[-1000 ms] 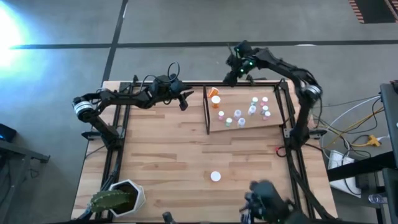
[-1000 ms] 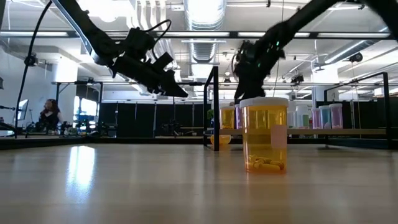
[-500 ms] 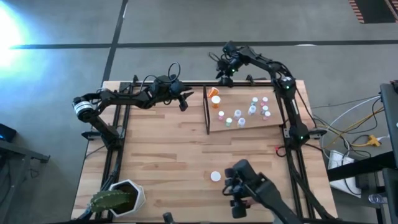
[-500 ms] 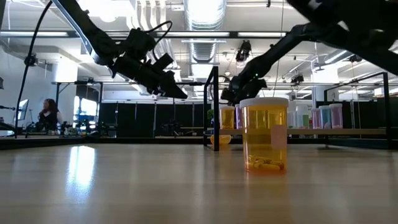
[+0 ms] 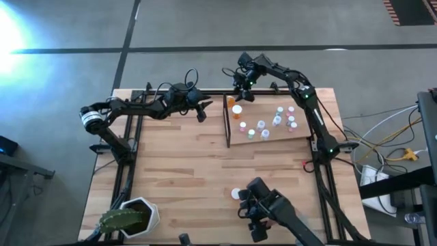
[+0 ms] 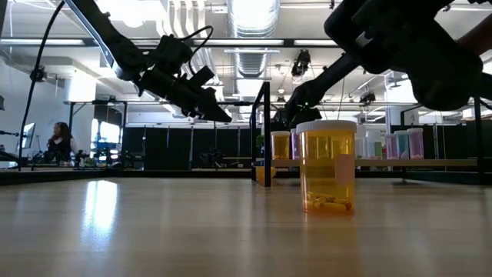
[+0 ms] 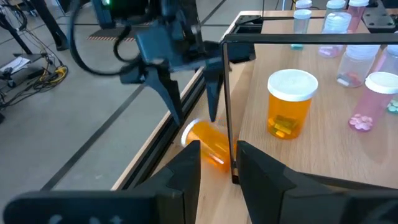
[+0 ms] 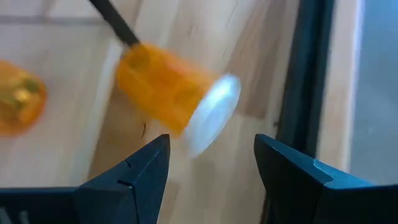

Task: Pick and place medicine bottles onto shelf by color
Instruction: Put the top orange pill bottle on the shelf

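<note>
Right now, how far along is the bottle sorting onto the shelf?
Mostly done: a cluster of small bottles and one upright orange bottle stand on the shelf. In hand: the right gripper hovers open over a tipped orange bottle by the shelf's corner post, not yet gripped. Left: that one and the lone orange bottle on the table. The left gripper waits beside the shelf.

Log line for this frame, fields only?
right gripper: open over tipped orange bottle | left gripper: hovering, idle | shelf: small bottles standing
</note>
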